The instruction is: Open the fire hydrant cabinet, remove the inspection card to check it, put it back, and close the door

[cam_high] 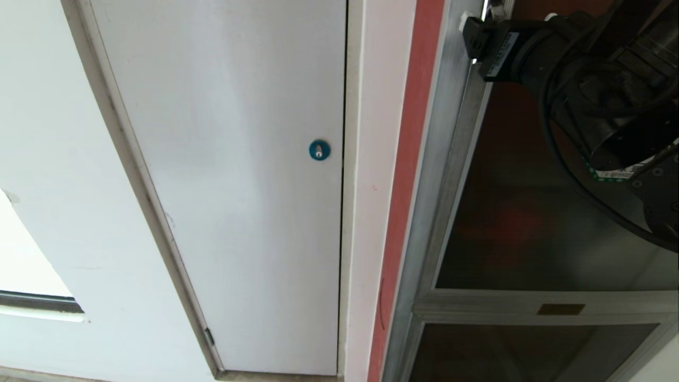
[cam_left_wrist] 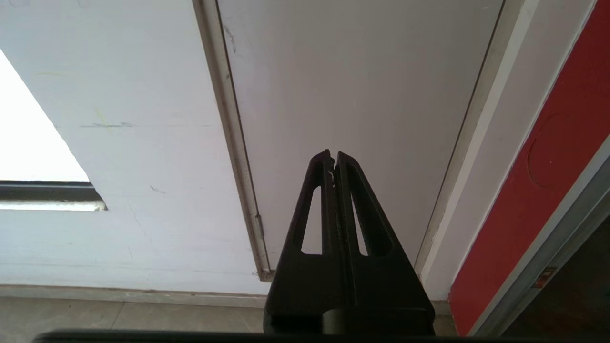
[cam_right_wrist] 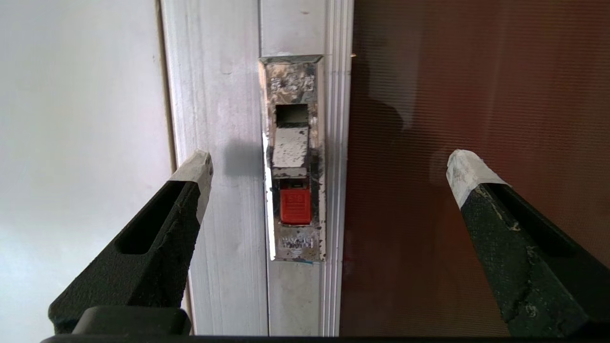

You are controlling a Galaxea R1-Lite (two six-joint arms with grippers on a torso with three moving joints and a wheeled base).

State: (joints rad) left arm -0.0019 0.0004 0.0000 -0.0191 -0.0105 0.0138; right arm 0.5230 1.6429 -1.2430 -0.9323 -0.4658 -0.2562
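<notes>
Door [cam_right_wrist: 476, 119] sitting shut – dark glass panel in its silver frame, latch [cam_right_wrist: 294, 181] set in the frame's edge strip, red tab [cam_right_wrist: 295, 206] low in the plate. Right gripper [cam_right_wrist: 329, 176] is facing the latch squarely, fingers spread wide with nothing between them, one tip over the frame side, the other over the glass. Latch is lying straight ahead between the tips, slightly toward the frame-side finger, not touched. Its long axis is running vertically, along the door edge, across the finger gap. Right arm is clearly the nearer – left gripper [cam_left_wrist: 333, 157] is hanging pressed together, empty, low before the white panel [cam_left_wrist: 357, 95]. Card not visible; presumably inside the cabinet [cam_high: 530, 223].
</notes>
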